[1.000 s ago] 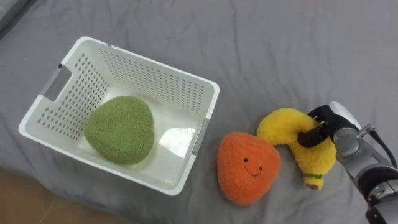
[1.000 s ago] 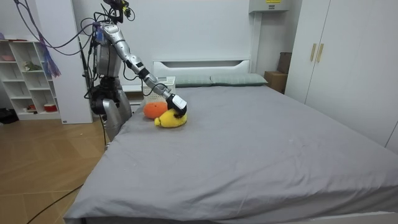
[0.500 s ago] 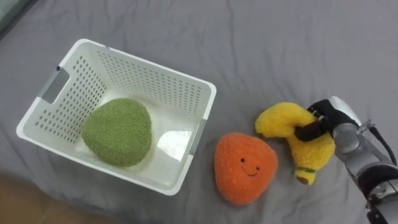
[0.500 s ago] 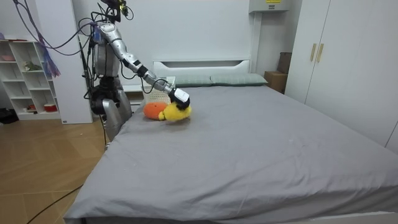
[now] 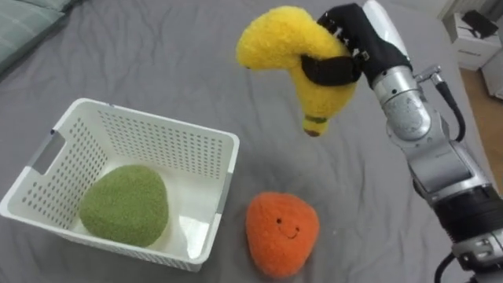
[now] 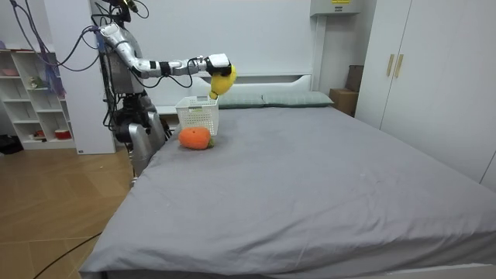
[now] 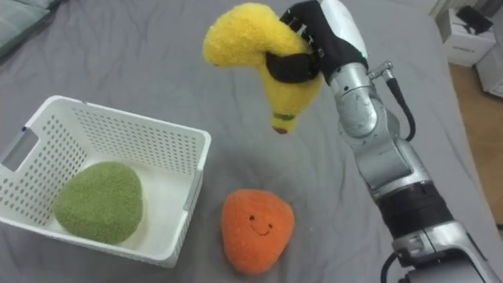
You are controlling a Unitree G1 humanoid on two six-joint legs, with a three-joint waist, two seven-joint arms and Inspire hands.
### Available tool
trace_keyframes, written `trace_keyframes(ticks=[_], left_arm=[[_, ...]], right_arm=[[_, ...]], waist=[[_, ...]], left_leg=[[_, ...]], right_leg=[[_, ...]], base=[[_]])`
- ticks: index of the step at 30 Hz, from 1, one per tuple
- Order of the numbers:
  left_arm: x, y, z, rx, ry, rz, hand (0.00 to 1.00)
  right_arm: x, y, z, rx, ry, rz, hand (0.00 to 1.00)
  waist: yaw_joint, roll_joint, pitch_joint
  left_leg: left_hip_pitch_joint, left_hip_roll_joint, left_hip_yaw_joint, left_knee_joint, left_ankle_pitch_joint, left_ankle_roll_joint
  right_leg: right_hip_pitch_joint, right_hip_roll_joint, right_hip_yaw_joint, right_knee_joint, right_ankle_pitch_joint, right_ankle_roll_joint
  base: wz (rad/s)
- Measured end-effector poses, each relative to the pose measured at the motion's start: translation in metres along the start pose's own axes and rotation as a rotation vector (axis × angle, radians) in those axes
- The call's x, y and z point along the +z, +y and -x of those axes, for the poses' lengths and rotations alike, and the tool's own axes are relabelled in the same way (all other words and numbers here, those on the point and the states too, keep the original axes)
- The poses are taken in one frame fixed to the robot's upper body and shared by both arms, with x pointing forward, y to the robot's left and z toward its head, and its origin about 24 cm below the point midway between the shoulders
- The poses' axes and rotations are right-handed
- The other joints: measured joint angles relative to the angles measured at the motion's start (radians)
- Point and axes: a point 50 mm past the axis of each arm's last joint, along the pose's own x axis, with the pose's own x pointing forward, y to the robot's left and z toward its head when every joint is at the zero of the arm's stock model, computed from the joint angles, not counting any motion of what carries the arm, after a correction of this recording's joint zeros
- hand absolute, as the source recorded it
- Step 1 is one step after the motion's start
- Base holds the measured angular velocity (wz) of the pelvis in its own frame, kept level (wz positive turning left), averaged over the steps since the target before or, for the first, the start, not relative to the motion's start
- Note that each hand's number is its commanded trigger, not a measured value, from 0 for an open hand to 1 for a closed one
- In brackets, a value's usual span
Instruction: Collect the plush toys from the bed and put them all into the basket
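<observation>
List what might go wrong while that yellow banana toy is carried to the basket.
1. The right hand clasps the yellow banana toy only round its middle, high above the bed; the soft plush may slip out.
2. The green plush toy takes up about half of the white basket, so the banana may catch the rim and tumble out.

Soft, even light falls from above. The room view is bright, its white walls point(image 6: 256, 39) and pale wardrobe point(image 6: 418, 85) evenly lit. The grey bed point(image 5: 157, 63) shows only faint shading along its creases. The yellow banana plush point(image 5: 291, 47) is bright on top and darker beneath. A soft shadow rings the orange plush point(image 5: 281, 232), and the white basket point(image 5: 157, 141) carries a mild sheen on its floor.
</observation>
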Motion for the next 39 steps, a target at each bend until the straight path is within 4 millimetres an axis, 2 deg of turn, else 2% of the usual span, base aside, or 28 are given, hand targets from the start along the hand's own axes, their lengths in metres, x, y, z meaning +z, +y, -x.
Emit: trace_keyframes(ticks=[5, 11, 13, 14, 15, 17, 22, 25, 30, 39], left_arm=[[0.004, -0.016, 0.000, -0.039, -0.019, -0.007, 0.00], [0.001, -0.016, 0.001, -0.036, -0.006, -0.006, 0.00], [-0.001, -0.015, 0.001, -0.026, 0.006, -0.011, 0.00], [-0.003, -0.013, 0.001, -0.020, 0.013, -0.022, 0.00], [-0.004, -0.013, 0.001, -0.018, 0.018, -0.025, 0.00], [-0.007, -0.009, 0.001, -0.003, 0.034, -0.040, 0.00], [-0.016, -0.008, 0.003, 0.013, 0.073, -0.126, 0.00], [-0.017, -0.010, 0.003, 0.014, 0.084, -0.167, 0.00], [-0.011, -0.013, 0.004, 0.033, 0.064, -0.182, 0.00], [-0.008, -0.015, 0.004, 0.031, 0.057, -0.178, 0.00]], right_arm=[[0.021, 0.015, -0.002, 0.073, -0.061, -0.004, 1.00], [0.028, 0.040, 0.000, 0.186, -0.055, 0.004, 1.00], [0.030, 0.045, 0.000, 0.204, -0.052, 0.002, 1.00], [0.031, 0.048, 0.000, 0.211, -0.055, -0.001, 0.93], [0.032, 0.049, 0.000, 0.214, -0.057, -0.001, 0.69], [0.033, 0.054, 0.001, 0.234, -0.057, 0.022, 0.00], [0.038, 0.063, 0.001, 0.250, -0.049, 0.011, 0.00], [0.040, 0.069, 0.001, 0.255, -0.037, -0.006, 0.00], [0.038, 0.079, 0.003, 0.290, -0.011, -0.002, 0.00], [0.035, 0.081, 0.003, 0.298, 0.007, -0.008, 0.00]], waist=[[0.038, 0.021, -0.0009], [0.082, 0.022, -0.0006], [0.094, 0.023, 0.0022], [0.108, 0.023, 0.0023], [0.110, 0.023, 0.0030], [0.128, 0.021, 0.0083], [0.156, 0.023, 0.0100], [0.171, 0.022, 0.0102], [0.190, 0.020, 0.0107], [0.181, 0.010, 0.0093]], left_leg=[[0.006, -0.001, -0.002, 0.000, 0.002, -0.003], [0.008, -0.002, -0.025, -0.008, 0.004, -0.004], [0.013, -0.004, -0.041, -0.009, 0.004, -0.004], [0.014, -0.004, -0.046, -0.010, 0.004, -0.004], [0.014, -0.005, -0.051, -0.012, 0.004, -0.004], [0.015, -0.009, -0.065, -0.012, 0.004, -0.004], [0.007, -0.010, -0.084, -0.011, 0.004, -0.004], [0.006, -0.018, -0.098, -0.008, 0.004, -0.005], [0.005, -0.022, -0.110, 0.002, 0.004, -0.004], [-0.008, -0.024, -0.126, 0.009, 0.005, -0.002]], right_leg=[[0.005, 0.003, 0.003, 0.001, 0.000, -0.001], [0.012, 0.002, -0.018, -0.003, 0.000, -0.001], [0.022, 0.000, -0.028, -0.005, 0.000, 0.000], [0.024, 0.000, -0.031, -0.005, -0.001, 0.001], [0.026, 0.000, -0.033, -0.006, -0.001, 0.001], [0.041, -0.002, -0.050, -0.021, -0.001, 0.002], [0.044, 0.000, -0.055, -0.022, -0.002, 0.004], [0.050, -0.001, -0.064, -0.022, -0.003, 0.004], [0.058, -0.006, -0.080, -0.023, -0.003, 0.005], [0.061, -0.012, -0.091, -0.020, -0.005, 0.008]], base=[[0.00], [0.10], [0.18], [0.12], [0.14], [0.19], [0.10], [0.11], [0.10], [0.04]])
